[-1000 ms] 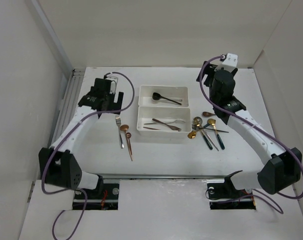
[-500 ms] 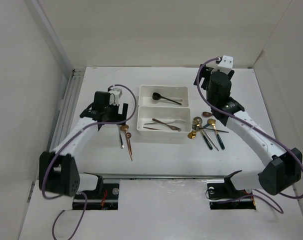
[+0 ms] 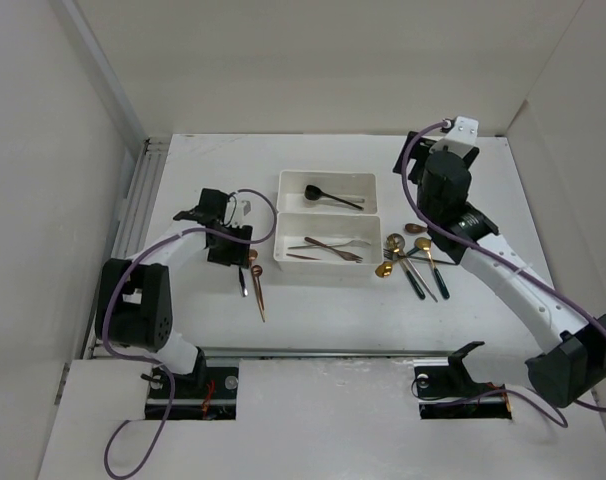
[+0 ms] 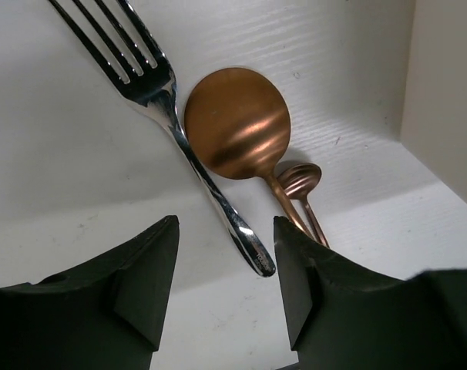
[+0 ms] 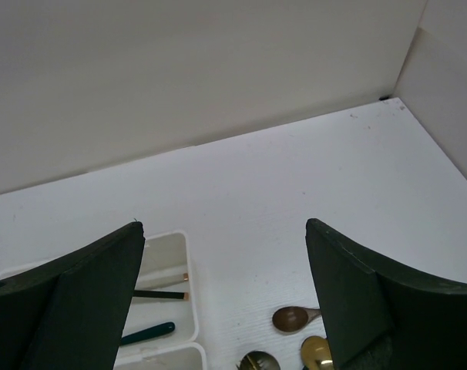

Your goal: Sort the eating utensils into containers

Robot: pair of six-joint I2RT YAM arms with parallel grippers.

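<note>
My left gripper (image 4: 225, 231) hovers low over the table, open. The tip of a silver fork's (image 4: 152, 85) handle lies between its fingers, with a gap on each side. Beside the fork lie a large copper spoon (image 4: 237, 123) and a small copper spoon (image 4: 299, 181). In the top view the fork's handle (image 3: 242, 282) shows left of the two white trays. The far tray (image 3: 293, 182) holds a black spoon (image 3: 328, 195). The near tray (image 3: 283, 245) holds a few utensils. My right gripper (image 5: 224, 225) is open and empty, raised above the table's back right.
A pile of gold, silver and dark-handled utensils (image 3: 415, 262) lies right of the near tray. A brown spoon (image 5: 295, 317) and a gold spoon (image 5: 317, 351) show below my right gripper. White walls enclose the table on three sides.
My left arm has drawn in toward the near side and come down over the fork's handle, and its jaws have narrowed. My right arm has shifted slightly, still open.
</note>
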